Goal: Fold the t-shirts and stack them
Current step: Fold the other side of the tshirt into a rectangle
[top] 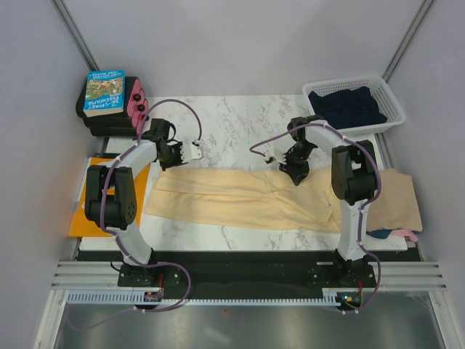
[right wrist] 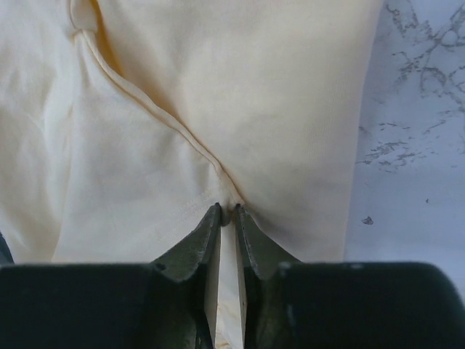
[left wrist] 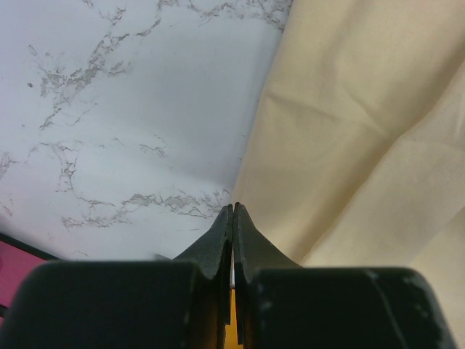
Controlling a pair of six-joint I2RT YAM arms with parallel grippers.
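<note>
Pinching the pale yellow t-shirt point(top: 247, 200) with the right gripper point(right wrist: 226, 209), squarely on a raised seam near the far edge, with pale cloth showing in the narrow gap at the tips. Probably chosen for the firm ridge there, easy to catch and good for lifting one layer without bunching the rest. Reaching down onto the garment's right half, by the overhead view.

Hovering with the left gripper point(left wrist: 233, 207) at the opposite, left end, pressed together, tips just at the shirt's border beside bare marble counter point(top: 240, 116). Appears to clamp nothing; a thin yellowish sliver low in the slit, too small to call. Seemingly parked there to take the matching corner, for raising both ends together and folding evenly.

Spread lengthwise across the middle of the counter, mostly flat, with a few long creases: room enough for turning the far edge over towards the near one. Looks like an early fold, not a finished one.

Set aside from the work: a dark navy t-shirt point(top: 345, 107) heaped in the white basket point(top: 392, 102) at the far right corner; a tan t-shirt point(top: 398, 200) draped at the right edge, with a pink t-shirt point(top: 408, 234) peeking from under it; a flat orange sheet point(top: 83, 218) off the left side, no part of the job. No stack begun yet, judging from this layout.
</note>
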